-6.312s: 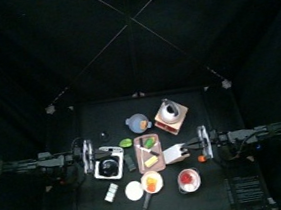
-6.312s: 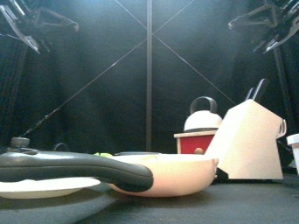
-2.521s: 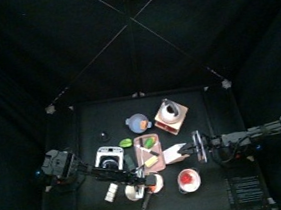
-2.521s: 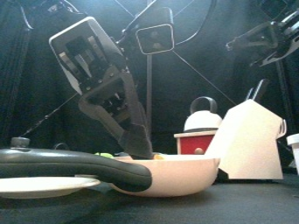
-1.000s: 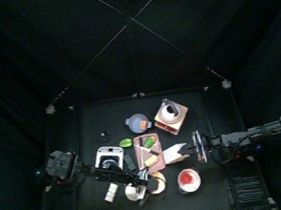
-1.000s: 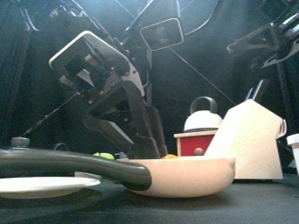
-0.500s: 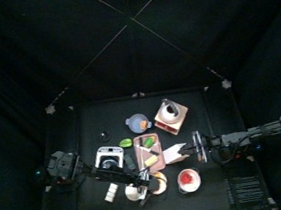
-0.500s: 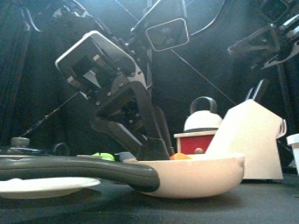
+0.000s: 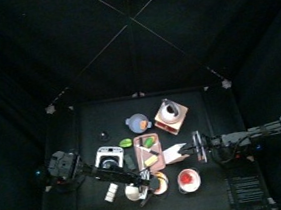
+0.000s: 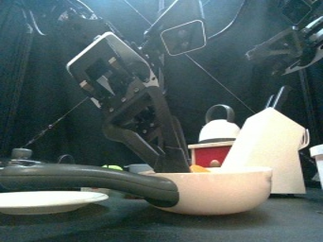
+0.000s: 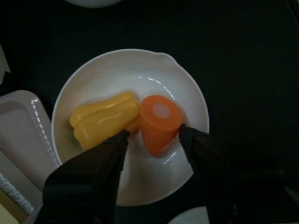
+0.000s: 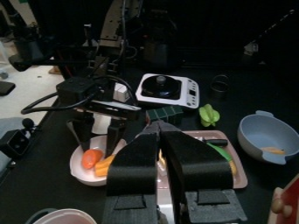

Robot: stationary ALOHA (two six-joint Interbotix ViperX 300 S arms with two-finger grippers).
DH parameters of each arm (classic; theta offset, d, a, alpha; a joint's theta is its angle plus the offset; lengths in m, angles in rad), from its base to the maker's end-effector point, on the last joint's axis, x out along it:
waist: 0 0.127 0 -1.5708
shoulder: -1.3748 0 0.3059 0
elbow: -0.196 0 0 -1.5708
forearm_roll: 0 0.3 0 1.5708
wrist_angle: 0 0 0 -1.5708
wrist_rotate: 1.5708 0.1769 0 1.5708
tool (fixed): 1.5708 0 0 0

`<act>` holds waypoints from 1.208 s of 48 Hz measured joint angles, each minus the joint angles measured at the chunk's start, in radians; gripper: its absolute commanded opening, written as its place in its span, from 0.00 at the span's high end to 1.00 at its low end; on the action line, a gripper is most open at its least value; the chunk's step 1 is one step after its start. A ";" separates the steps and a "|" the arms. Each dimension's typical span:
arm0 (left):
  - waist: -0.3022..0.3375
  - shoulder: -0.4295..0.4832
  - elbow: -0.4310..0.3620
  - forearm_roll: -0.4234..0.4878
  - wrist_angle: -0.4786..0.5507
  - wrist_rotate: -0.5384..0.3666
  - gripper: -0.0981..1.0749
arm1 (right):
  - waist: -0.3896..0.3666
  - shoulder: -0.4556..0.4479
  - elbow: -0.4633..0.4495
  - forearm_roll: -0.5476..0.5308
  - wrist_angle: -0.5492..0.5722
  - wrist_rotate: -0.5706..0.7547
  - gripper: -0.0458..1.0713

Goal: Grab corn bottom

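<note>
Your left gripper (image 11: 149,150) hangs directly over the white bowl (image 11: 82,83) near the table's front, jaws spread wide, with an orange piece between their tips. In your left wrist view the bowl holds two pieces side by side and touching: a yellow corn piece (image 11: 103,121) and an orange carrot-like piece (image 11: 162,123). One jaw sits below the corn, the other below and beside the orange piece; whether either jaw touches the bowl or its contents, you cannot tell. In the front view the left arm (image 10: 127,95) slants down behind the bowl (image 10: 228,194), and only a sliver of orange shows above the bowl's rim. A dark pan handle (image 10: 89,180) crosses in front of the bowl, above a white plate (image 10: 44,200). Behind and to the right stand a white knife block (image 10: 271,151) and a white kettle on a red-fronted box (image 10: 217,132). Your right gripper (image 12: 163,166) rests apart from the work on the table's right side, jaws close together with only a thin gap and nothing held. Its wrist view looks across the table at the left arm over the bowl (image 12: 82,175), past a pink tray (image 12: 222,153), a green piece (image 12: 208,114), a black-and-white cooktop (image 12: 170,87) and a blue-grey bowl (image 12: 267,131). In the top view the table (image 9: 91,120) is crowded around its middle.
</note>
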 measured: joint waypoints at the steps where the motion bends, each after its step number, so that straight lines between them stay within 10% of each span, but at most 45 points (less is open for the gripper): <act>1: 0.000 0.000 -0.002 0.000 -0.002 0.000 0.18 | 0.000 0.000 0.000 0.000 0.000 0.000 0.94; 58: 0.003 0.026 0.000 0.000 -0.038 0.000 0.33 | -0.011 0.000 0.008 0.000 0.000 0.000 0.94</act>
